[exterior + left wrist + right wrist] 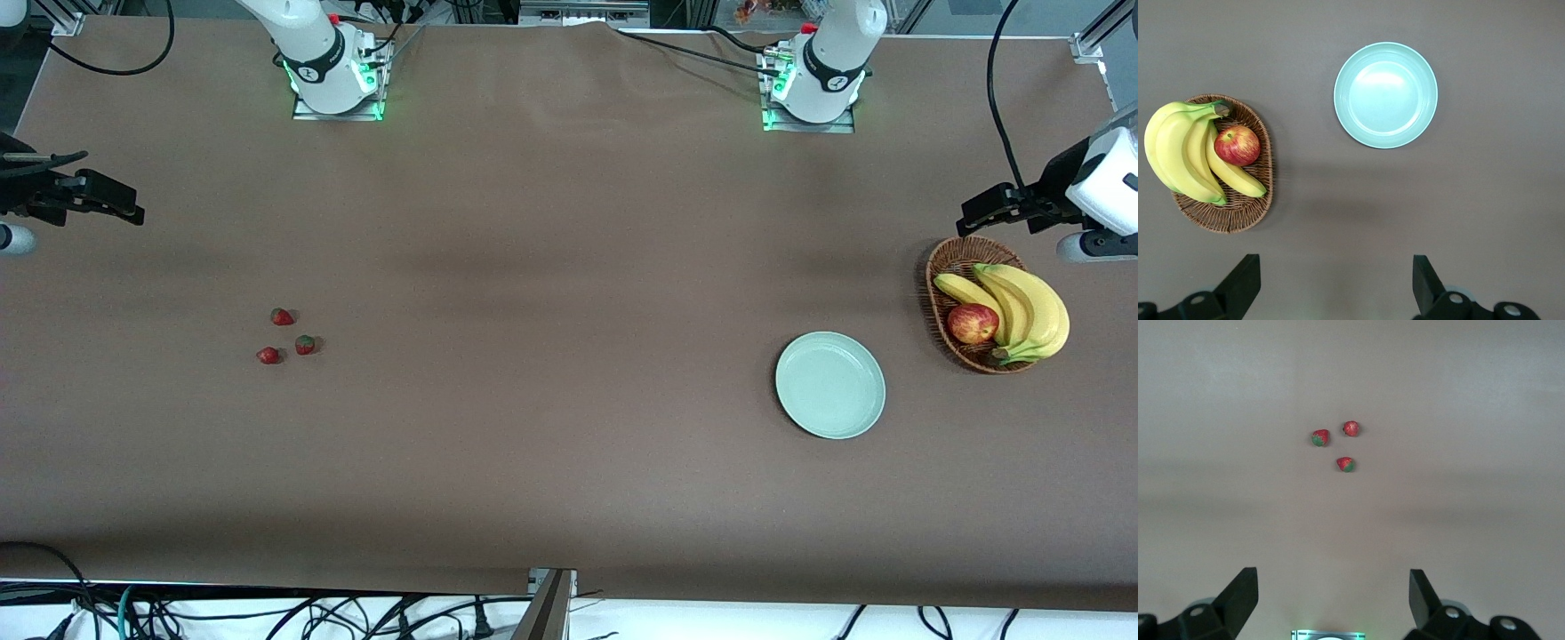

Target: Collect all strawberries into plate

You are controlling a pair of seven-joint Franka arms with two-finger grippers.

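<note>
Strawberries: I count three, lying close together but apart on the brown table toward the right arm's end. One is farthest from the front camera, one sits nearer, and one is nearest of the three. None of them is in the plate.
Plate: my pale mint plate lies flat toward the left arm's end, well apart from the berries. I see nothing on it.
Basket: the wicker basket stands just beside the plate, a little farther from the front camera and closer to the table's end. It holds a bunch of bananas and a red-yellow apple.
Left gripper: my left gripper hangs in the air over the table's end near the basket. Its wrist view shows the fingers spread wide, with nothing between them.
Right gripper: my right gripper hangs over the right arm's end of the table, away from the strawberries. Its fingers stand wide apart too, and they hold nothing.
Table: plain brown cloth.
</note>
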